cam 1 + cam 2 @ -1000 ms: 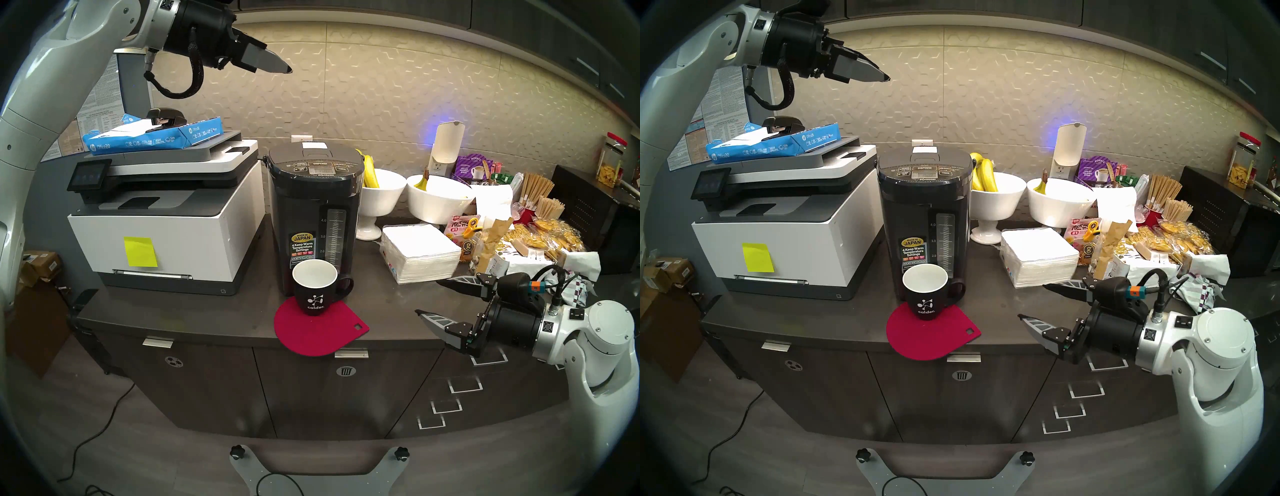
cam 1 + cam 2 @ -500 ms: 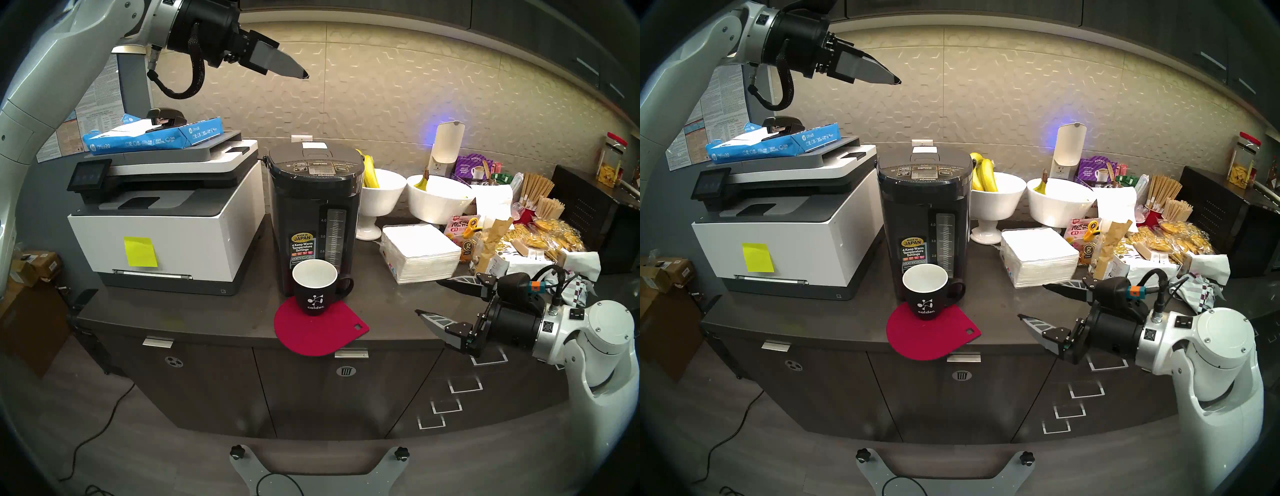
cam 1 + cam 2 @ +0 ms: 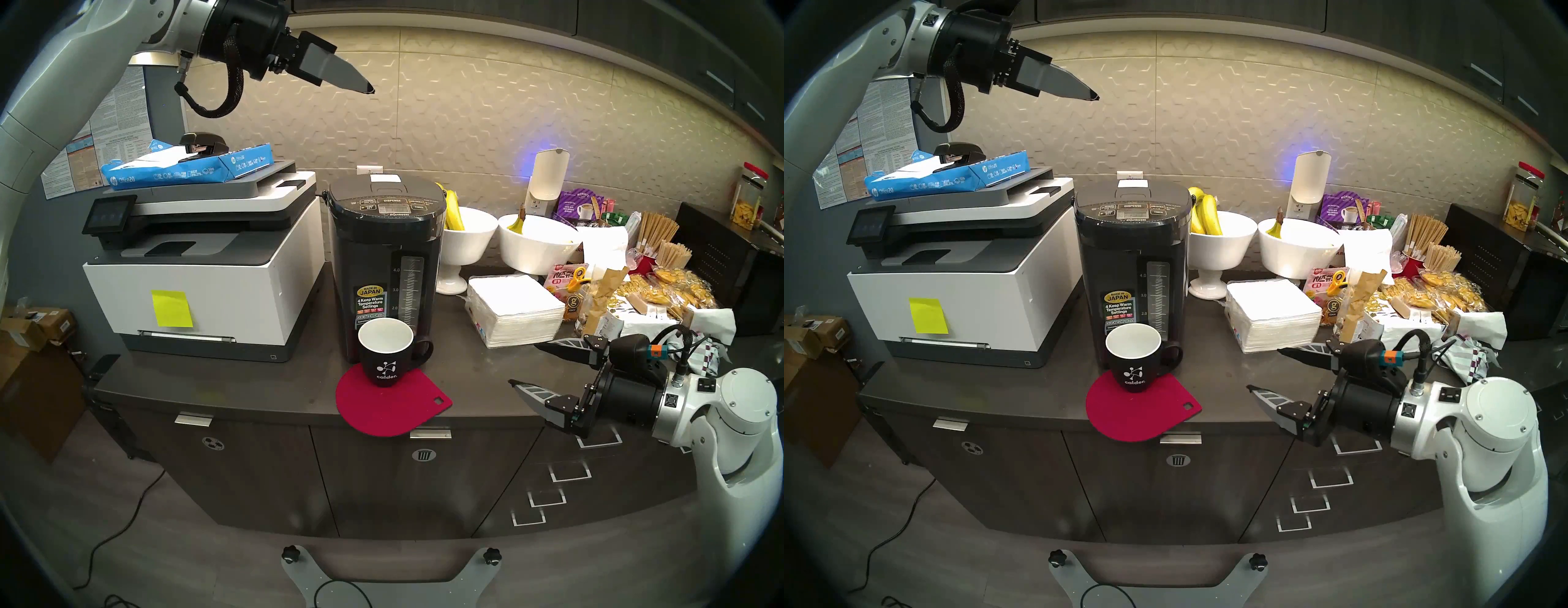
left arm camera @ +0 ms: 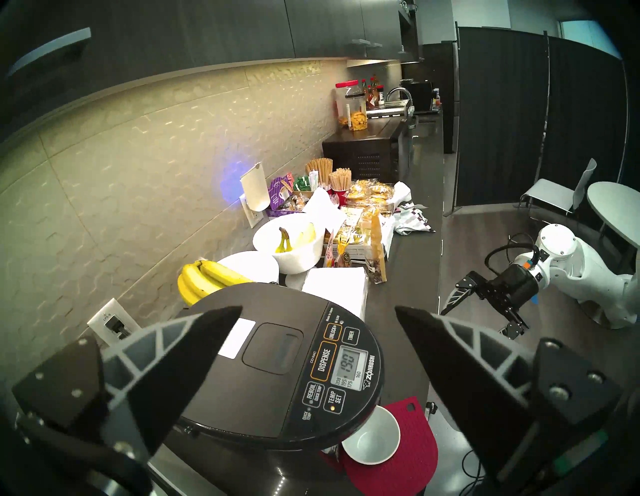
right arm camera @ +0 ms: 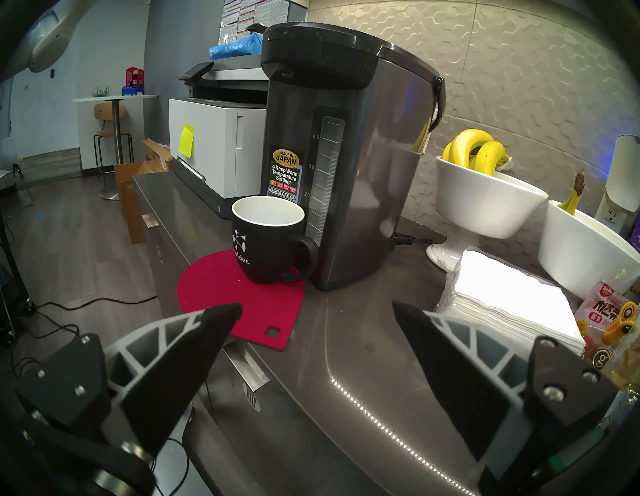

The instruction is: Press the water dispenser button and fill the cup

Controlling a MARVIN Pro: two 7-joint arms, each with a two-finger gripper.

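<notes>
The dark grey water dispenser [image 3: 382,254] [image 5: 363,156] stands mid-counter. Its DISPENSE button [image 3: 392,200] [image 4: 325,360] sits on the top panel beside the LCD. The black cup [image 3: 385,365] [image 5: 266,249] stands upright and empty on a red mat [image 3: 382,407], right against the dispenser's front. My left gripper [image 3: 369,90] [image 4: 318,308] hangs open high above the dispenser, a little to its left, touching nothing. My right gripper [image 3: 524,364] [image 5: 317,305] is open and empty, low at the counter's front, well right of the cup.
A white-and-grey printer [image 3: 203,263] stands close to the dispenser's left. To its right are white bowls with bananas [image 3: 466,237], a napkin stack [image 3: 513,310] and snack packets [image 3: 657,293]. The mat overhangs the counter's front edge.
My left gripper has moved to the right, closer to above the dispenser, and turned slightly. The right arm, cup and dispenser have not moved.
</notes>
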